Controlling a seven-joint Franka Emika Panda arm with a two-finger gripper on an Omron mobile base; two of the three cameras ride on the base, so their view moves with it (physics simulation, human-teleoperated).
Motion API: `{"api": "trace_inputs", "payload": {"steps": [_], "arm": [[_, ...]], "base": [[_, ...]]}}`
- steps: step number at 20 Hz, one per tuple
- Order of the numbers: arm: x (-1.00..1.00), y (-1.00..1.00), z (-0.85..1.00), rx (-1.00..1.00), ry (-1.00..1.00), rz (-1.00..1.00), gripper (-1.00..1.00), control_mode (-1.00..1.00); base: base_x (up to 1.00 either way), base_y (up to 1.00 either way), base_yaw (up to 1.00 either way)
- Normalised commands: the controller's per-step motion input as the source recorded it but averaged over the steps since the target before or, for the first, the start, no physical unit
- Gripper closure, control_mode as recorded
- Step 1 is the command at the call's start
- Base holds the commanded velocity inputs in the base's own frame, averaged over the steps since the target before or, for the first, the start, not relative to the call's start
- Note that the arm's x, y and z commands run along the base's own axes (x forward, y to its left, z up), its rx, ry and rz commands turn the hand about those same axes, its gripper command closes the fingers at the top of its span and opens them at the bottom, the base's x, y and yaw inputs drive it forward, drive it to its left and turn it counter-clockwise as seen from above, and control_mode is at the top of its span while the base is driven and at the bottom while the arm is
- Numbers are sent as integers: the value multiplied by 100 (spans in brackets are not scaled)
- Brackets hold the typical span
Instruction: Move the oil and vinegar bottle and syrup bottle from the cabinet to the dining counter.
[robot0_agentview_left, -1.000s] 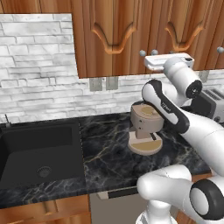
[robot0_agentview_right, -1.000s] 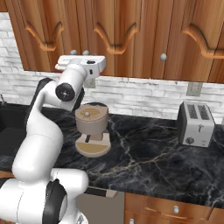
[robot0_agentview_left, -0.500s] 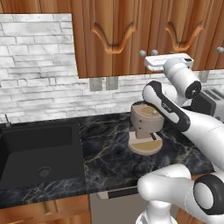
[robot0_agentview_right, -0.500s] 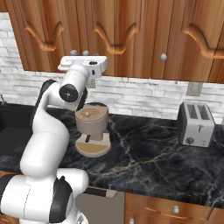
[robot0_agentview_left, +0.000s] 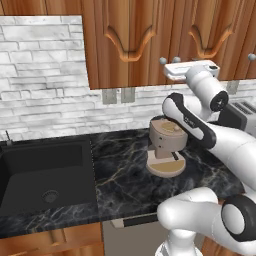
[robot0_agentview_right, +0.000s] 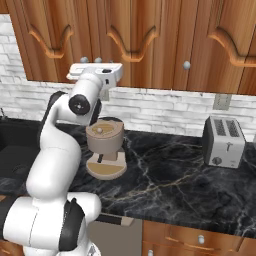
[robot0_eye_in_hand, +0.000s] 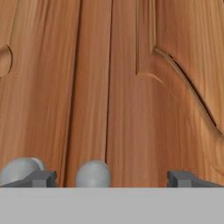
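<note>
The cabinet (robot0_agentview_left: 125, 45) hung above the desk (robot0_agentview_left: 125, 175), doors closed. On the desk, a sink (robot0_agentview_left: 45, 175) lay left, a coffee machine (robot0_agentview_left: 165, 147) mid, a toaster (robot0_agentview_right: 223, 141) right. The hand (robot0_eye_in_hand: 111, 178) faced two knobs (robot0_eye_in_hand: 92, 173).

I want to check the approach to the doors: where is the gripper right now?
The open gripper is up at the closed cabinet doors, its fingers straddling the right-hand silver knob beside the door seam, above the coffee machine on the counter.

Glossy white rounded arm segments (robot0_agentview_left: 235, 145) — dark joint rings, flat white hand, small dark grey fingertips (robot0_eye_in_hand: 41, 178).
</note>
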Motion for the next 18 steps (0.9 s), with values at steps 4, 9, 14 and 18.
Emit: {"api": "trace_inputs", "payload": {"steps": [4, 9, 14, 18], "arm": [[13, 22, 0, 0, 0, 0, -100, -100], [11, 16, 0, 0, 0, 0, -100, -100], [20, 0, 0, 0, 0, 0, -100, -100], [17, 4, -2, 0, 0, 0, -100, -100]], "base": [[0, 0, 0], [0, 0, 0], [0, 0, 0], [0, 0, 0]]}}
